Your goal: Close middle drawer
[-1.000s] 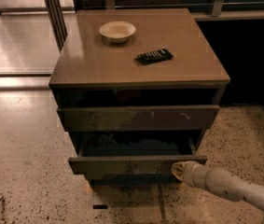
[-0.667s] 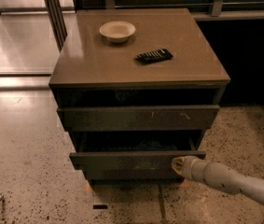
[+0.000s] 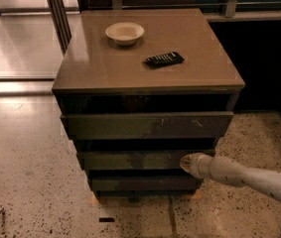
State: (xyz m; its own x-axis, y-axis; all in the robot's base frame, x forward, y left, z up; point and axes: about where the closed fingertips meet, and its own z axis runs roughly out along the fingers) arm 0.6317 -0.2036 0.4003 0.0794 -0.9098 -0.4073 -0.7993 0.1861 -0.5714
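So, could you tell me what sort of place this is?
Probably an office or lab-like indoor space: a speckled floor, a brown drawer cabinet carrying a bowl and a remote. The gripper is at the middle drawer front, near its right end.

Dark-brown middle drawer (image 3: 140, 159), nearly shut, pincer (image 3: 187, 163) against its right front

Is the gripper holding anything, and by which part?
Nothing appears held: the gripper only meets the front of the middle drawer, near its right end.
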